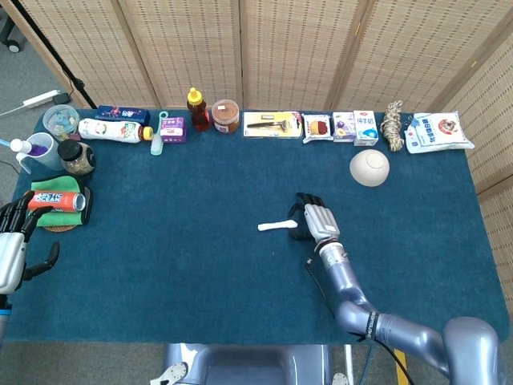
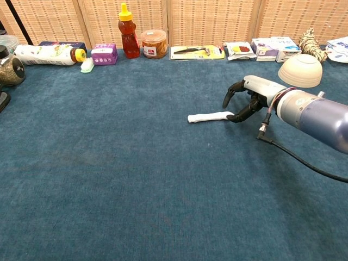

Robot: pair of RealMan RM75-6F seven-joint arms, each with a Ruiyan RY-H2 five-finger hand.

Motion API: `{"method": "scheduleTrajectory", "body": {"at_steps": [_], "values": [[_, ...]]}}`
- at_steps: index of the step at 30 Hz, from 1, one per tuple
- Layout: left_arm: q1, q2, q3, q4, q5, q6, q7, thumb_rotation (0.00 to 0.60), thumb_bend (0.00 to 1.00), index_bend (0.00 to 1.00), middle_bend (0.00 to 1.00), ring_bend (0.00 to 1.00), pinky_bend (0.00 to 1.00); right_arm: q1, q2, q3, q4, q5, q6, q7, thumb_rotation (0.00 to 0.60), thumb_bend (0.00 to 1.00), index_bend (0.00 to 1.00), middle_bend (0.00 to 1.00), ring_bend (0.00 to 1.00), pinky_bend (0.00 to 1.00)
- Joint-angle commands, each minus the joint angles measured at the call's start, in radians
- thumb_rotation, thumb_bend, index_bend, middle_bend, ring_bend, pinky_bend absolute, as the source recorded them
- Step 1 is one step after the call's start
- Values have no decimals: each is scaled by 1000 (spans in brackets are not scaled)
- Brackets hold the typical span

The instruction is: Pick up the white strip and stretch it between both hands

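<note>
Right hand (image 2: 247,98), fingers (image 2: 230,95) spread, holds nothing beside white strip (image 2: 210,116); "OCEAN" can (image 1: 57,200) far left.

text read: "ARCTIC OCEAN" on the red-and-white can (image 1: 56,200) lying just beyond my left hand (image 1: 11,247) | other labels along the far edge, well beyond my right hand (image 1: 317,219): too small to read
</note>
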Motion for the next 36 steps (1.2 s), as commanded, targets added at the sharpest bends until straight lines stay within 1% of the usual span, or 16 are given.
{"method": "scheduleTrajectory", "body": {"at_steps": [1, 27, 31, 33, 36], "values": [[2, 0, 0, 4, -1, 3, -7, 490, 415, 199, 20, 29, 58, 2, -10, -3, 9, 3, 2, -7, 600, 376, 424, 90, 0, 0], [9, -3, 2, 30, -4, 4, -31, 490, 415, 199, 20, 27, 58, 11, -50, 10, 50, 34, 2, -36, 600, 376, 468, 100, 0, 0], [10, -2, 3, 35, -4, 4, -37, 491, 415, 199, 20, 27, 58, 16, -60, 15, 57, 38, 4, -41, 600, 376, 492, 115, 0, 0], [11, -3, 3, 37, -4, 4, -39, 490, 414, 199, 20, 27, 58, 18, -64, 17, 60, 40, 5, -43, 600, 387, 504, 125, 1, 0], [12, -3, 4, 41, -5, 3, -42, 489, 414, 199, 20, 27, 58, 21, -71, 20, 65, 43, 8, -49, 600, 433, 525, 142, 8, 0]]}}
